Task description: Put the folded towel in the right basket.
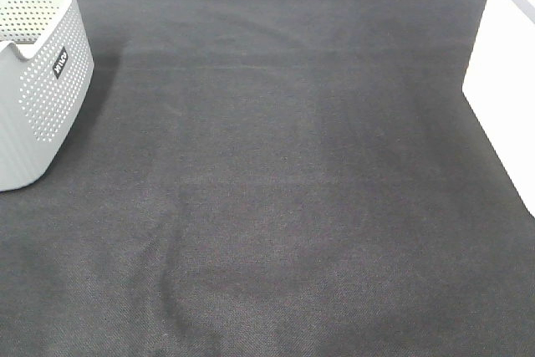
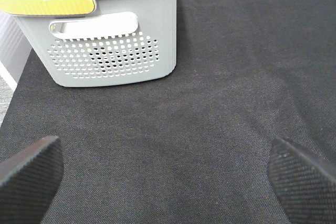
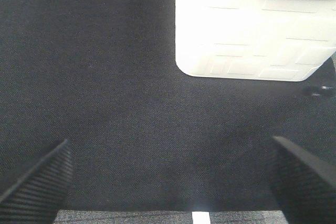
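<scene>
dark cloth counter (image 1: 284, 190), bare at centre. left gripper (image 2: 168, 174) and right gripper (image 3: 170, 179): jaws spread wide, nothing held. grey basket (image 2: 115, 45) left, white basket (image 3: 252, 35) right. folded towel: not identifiable. step: locate it first.

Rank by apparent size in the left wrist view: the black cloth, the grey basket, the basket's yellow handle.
1. Black cloth, fills most of the view.
2. Grey basket, cut off by the frame edge.
3. Yellow handle, also cut off, plainly smallest.
</scene>
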